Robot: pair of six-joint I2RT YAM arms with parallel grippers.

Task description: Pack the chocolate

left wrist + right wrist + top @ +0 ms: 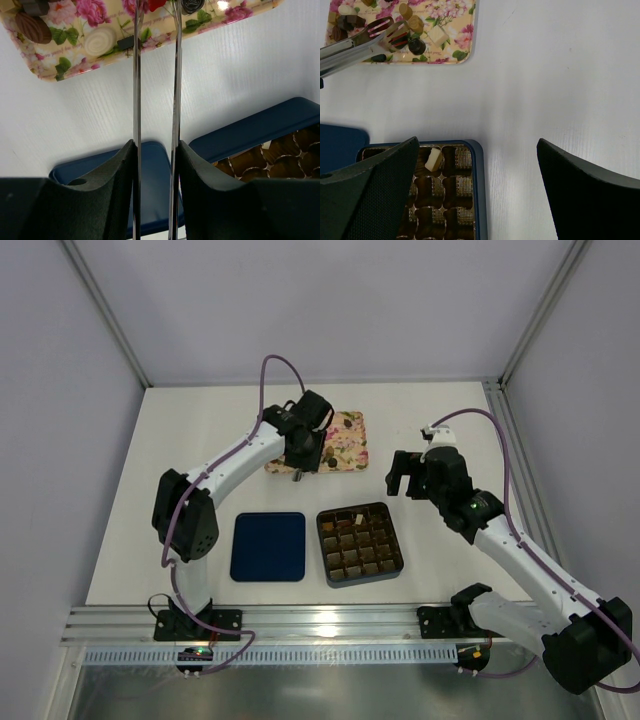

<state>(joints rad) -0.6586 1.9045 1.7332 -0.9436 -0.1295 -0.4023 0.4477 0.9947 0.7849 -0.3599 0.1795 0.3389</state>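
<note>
Currently: chocolate on tray, tongs poised.
Left gripper (156,152) is clenched on tongs (175,75), their tips over the tray (47,75) that holds the chocolate (100,41). The pieces look light, rigid, slick and easily marred, so pinch across the sides. Oval piece (32,27) lies flat, long axis slanting. Whitish piece (433,159) leans in the box (479,170). Right gripper (477,141) hangs released.

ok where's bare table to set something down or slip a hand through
Bare table runs wide left of the floral tray and behind it. Right of the tray and the cell box is bare too, under the right arm. Crowded: the tongs over the tray, and the thin gap between blue lid and box.
</note>
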